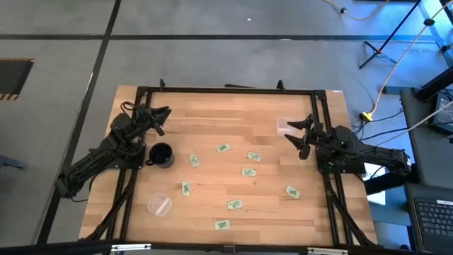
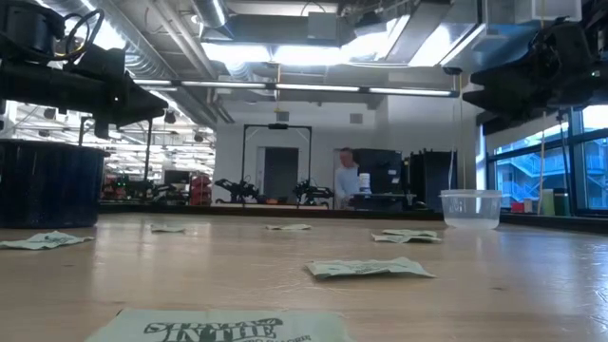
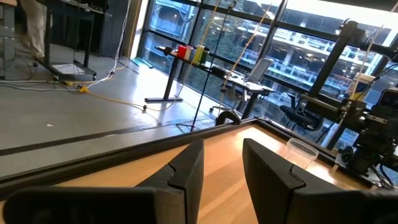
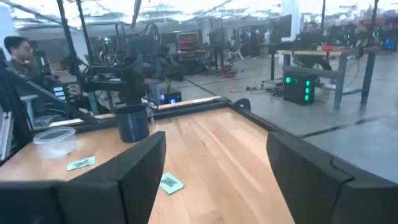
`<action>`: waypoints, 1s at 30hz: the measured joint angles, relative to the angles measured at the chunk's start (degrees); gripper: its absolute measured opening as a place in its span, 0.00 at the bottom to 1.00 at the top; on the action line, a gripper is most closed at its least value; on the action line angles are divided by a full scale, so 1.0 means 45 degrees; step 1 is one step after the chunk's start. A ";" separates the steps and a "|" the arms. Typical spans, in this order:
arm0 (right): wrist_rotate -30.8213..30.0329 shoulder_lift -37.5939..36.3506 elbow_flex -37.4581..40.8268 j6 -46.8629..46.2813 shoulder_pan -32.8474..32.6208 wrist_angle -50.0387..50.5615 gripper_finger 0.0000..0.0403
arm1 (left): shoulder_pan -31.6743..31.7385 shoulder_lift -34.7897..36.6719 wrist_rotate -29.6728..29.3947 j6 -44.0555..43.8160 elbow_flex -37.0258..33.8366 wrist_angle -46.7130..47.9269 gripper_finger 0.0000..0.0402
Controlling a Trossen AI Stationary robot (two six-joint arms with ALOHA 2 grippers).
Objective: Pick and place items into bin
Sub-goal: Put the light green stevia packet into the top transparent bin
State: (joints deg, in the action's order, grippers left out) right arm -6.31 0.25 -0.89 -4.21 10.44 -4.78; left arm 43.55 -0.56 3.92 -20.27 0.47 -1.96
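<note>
Several small pale green packets (image 1: 248, 171) lie flat and scattered over the middle and near part of the wooden table; the low view shows one close up (image 2: 366, 269), and the right wrist view shows another (image 4: 169, 182). A black cup (image 1: 161, 154) stands upright near the table's left side, also seen in the right wrist view (image 4: 134, 122). My left gripper (image 1: 163, 120) hovers open just beyond the cup, toward the far edge, its fingers apart in its wrist view (image 3: 221, 171). My right gripper (image 1: 297, 136) is open above the table's right side, fingers wide apart (image 4: 214, 180). Neither touches anything.
A clear plastic tub (image 1: 160, 205) stands near the table's near left corner and another (image 1: 287, 126) by my right gripper. A black frame (image 1: 226, 90) rims the table. A person sits in the room beyond (image 2: 348, 179). Bare wood lies between the far packets and the far edge.
</note>
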 joint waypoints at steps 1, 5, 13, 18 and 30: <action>0.0012 0.0000 -0.0021 0.0049 0.0005 -0.0059 0.70 | 0.0000 -0.0003 -0.0004 0.0003 0.0001 0.0000 0.27; -0.0005 0.0272 -0.1020 0.0049 0.0000 0.0683 0.69 | 0.0000 0.0000 -0.0013 0.0019 0.0001 0.0001 0.27; 0.0008 0.3981 -0.4970 0.0790 -0.0444 0.3179 0.65 | 0.0000 0.0001 -0.0941 0.0545 0.0001 -0.0291 0.27; 0.0013 0.8010 -0.8294 0.0576 -0.1590 0.6018 0.63 | 0.0000 0.0001 -0.1854 0.0627 -0.0004 -0.0287 0.27; -0.0597 1.6328 -1.2973 -0.9530 -0.5363 1.5491 0.58 | 0.0000 -0.0003 -0.2763 0.1330 -0.0001 -0.0282 0.27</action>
State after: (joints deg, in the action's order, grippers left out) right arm -8.99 73.73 -59.27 -47.10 -13.69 64.93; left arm 43.55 -0.57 -8.51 -14.28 0.46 -3.22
